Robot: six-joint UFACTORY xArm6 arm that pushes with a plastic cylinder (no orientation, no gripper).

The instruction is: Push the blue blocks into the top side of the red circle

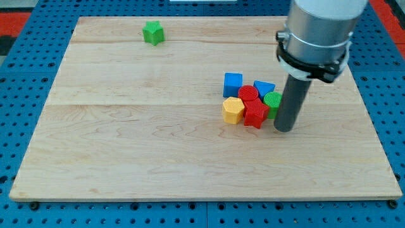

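Observation:
A blue cube (pixel 233 83) and a blue triangular block (pixel 263 88) sit at the top of a tight cluster right of the board's centre. The red circle (pixel 248 94) lies between and just below them, touching both. A red star-shaped block (pixel 255 114) sits below the circle, a yellow hexagon (pixel 233 110) to its left, and a green round block (pixel 273 101) to its right. My tip (pixel 284 130) rests on the board just right of the cluster, beside the green round block and lower right of the red star. The rod partly hides the green round block.
A green star-shaped block (pixel 152 32) lies alone near the board's top edge, left of centre. The wooden board (pixel 126 139) lies on a blue pegboard surface (pixel 19 76). The arm's grey body (pixel 316 31) hangs over the top right.

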